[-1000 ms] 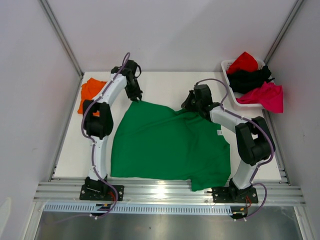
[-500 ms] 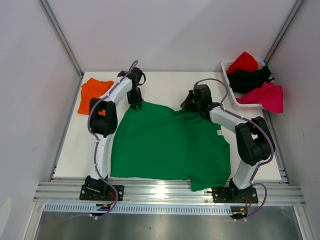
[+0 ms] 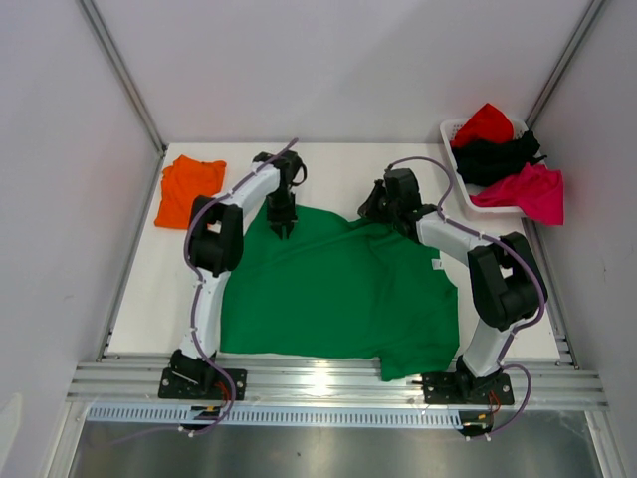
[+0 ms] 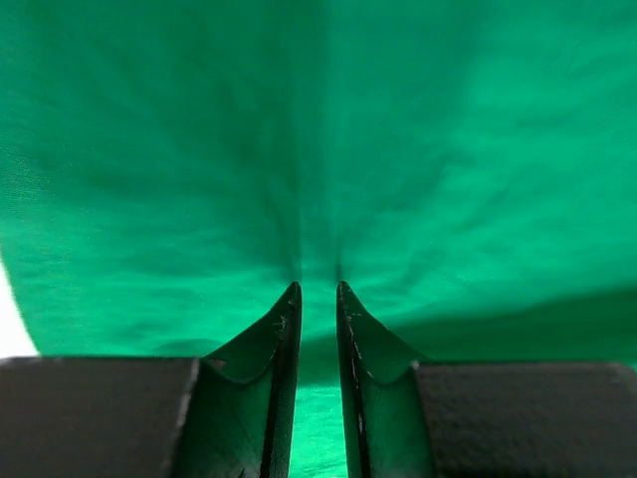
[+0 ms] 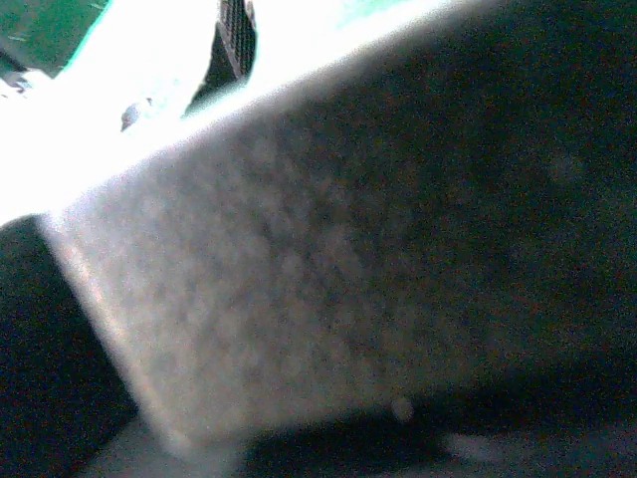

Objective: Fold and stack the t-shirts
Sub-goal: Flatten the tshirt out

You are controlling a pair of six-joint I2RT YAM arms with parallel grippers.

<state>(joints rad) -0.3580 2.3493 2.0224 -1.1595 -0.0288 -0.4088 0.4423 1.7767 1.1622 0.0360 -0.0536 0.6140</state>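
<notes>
A bright green t-shirt (image 3: pixel 338 289) lies spread over the middle of the table. My left gripper (image 3: pixel 283 227) is at its far left edge, jaws nearly together and down at the cloth. In the left wrist view, creases in the green t-shirt (image 4: pixel 418 149) run into the left gripper's (image 4: pixel 317 287) tips. My right gripper (image 3: pixel 370 211) rests shut at the shirt's far edge near the middle. I cannot tell whether it pinches cloth, as a blurred grey surface fills the right wrist view. An orange t-shirt (image 3: pixel 184 189) lies folded at the far left.
A white basket (image 3: pixel 453 134) at the far right corner holds a red (image 3: pixel 485 124), a black (image 3: pixel 495 156) and a magenta (image 3: pixel 528 191) t-shirt, the magenta one hanging over its rim. Grey walls enclose the table on three sides. A metal rail runs along the near edge.
My left gripper has moved right and toward me, coming down to the green shirt's far left edge. The right arm has not moved.
</notes>
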